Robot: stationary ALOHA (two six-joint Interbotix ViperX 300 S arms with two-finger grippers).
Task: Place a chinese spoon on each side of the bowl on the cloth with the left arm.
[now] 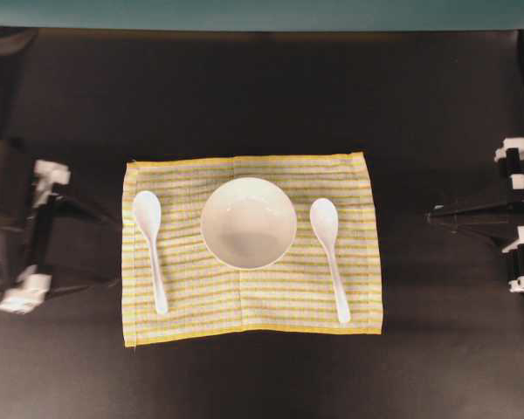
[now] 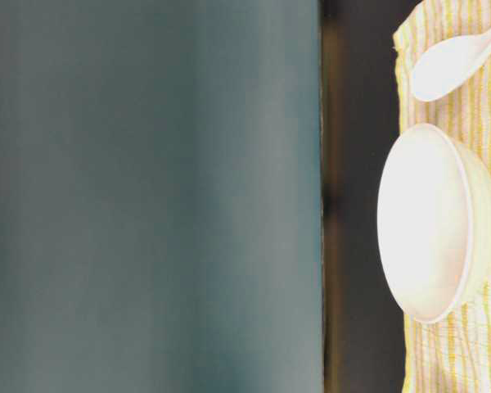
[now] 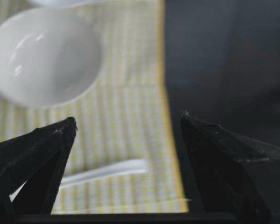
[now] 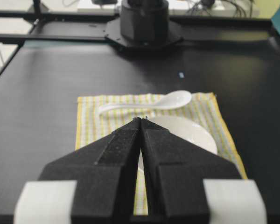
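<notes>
Chinese spoons of glossy white ceramic, one (image 1: pixel 148 246) left and one (image 1: pixel 330 254) right of the round white ceramic bowl (image 1: pixel 248 222), lie on the yellow-and-grey checked cloth (image 1: pixel 262 297) at the overhead frame's centre. Left gripper (image 3: pixel 129 125), at far left, has its fingers spread apart, empty; right gripper (image 4: pixel 141 120), at far right, has its fingers pressed together.

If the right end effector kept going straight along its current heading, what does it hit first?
Probably the left arm: the right end effector, shut, points towards it. Depth is unclear, so whether it would clear the cloth on the way can't be told.
</notes>
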